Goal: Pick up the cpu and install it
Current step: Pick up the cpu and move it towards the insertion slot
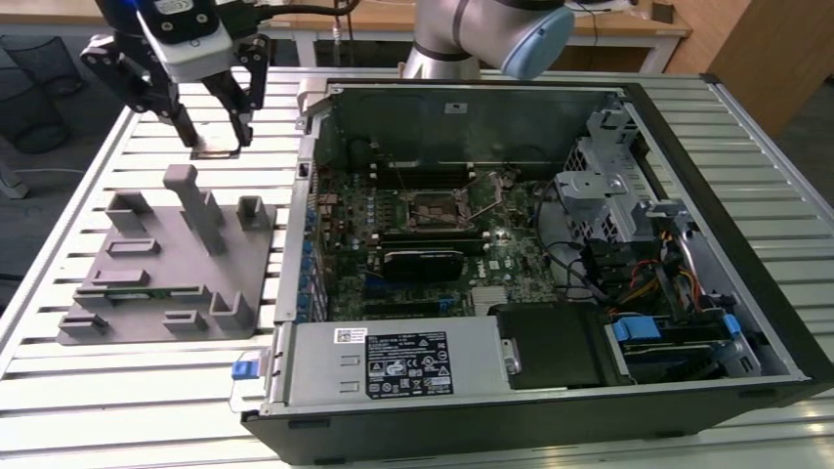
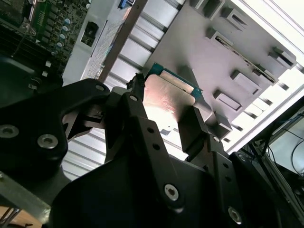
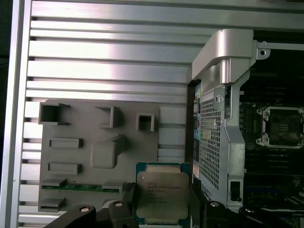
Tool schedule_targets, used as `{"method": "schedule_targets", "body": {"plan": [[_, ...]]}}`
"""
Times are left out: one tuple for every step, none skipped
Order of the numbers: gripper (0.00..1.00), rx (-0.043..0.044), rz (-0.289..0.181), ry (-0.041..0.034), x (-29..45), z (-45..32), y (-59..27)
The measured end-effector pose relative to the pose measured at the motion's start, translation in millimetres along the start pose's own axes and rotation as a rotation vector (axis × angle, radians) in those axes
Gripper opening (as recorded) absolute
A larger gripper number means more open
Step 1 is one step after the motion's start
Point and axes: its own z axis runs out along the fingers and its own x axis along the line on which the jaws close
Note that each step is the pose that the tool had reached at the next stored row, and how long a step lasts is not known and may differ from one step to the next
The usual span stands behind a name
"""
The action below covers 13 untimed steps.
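Your gripper [image 1: 218, 138] has its two fingers [image 2: 136, 102] clamped on the cpu [image 1: 219, 151], one finger on each side. The little square chip shows its shiny silver top in both wrist views. You hold it over the slatted table [image 1: 78, 391], near the far end of the grey fixture [image 1: 163, 264]. The open computer case [image 1: 548, 244] lies just beside the fixture, on the exterior view's right. Inside it, on the green board, sits the square socket [image 1: 435, 208], well apart from the chip.
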Motion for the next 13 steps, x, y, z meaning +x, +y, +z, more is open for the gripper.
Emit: {"method": "schedule_targets", "body": {"plan": [[0.53, 0.0001, 0.000, 0.0000, -1.3, 0.0, 0.0], [0.53, 0.0000, 0.000, 0.0000, -2.6, 0.0, -0.1], [0.53, 0.0000, 0.000, 0.0000, -3.9, 0.1, -0.1], [0.53, 0.0000, 0.000, -0.0001, -5.1, 0.2, -0.1], [0.53, 0.0000, 0.000, 0.0000, -6.4, 0.2, -0.2], [0.53, 0.0000, 0.000, 0.0000, -7.7, 0.2, -0.2], [0.53, 0.0000, 0.000, 0.0000, -8.9, 0.3, -0.2], [0.53, 0.0001, 0.000, 0.0001, -10.0, 0.3, -0.3], [0.53, 0.0000, 0.000, 0.0000, -11.2, 0.3, -0.3], [0.53, 0.0000, 0.000, -0.0001, -12.4, 0.5, -0.3], [0.53, 0.0000, 0.000, -0.0001, -13.6, 0.5, -0.3], [0.53, 0.0000, 0.000, 0.0000, -14.6, 0.5, -0.4], [0.53, 0.0001, 0.000, 0.0001, -15.7, 0.5, -0.4]]}}
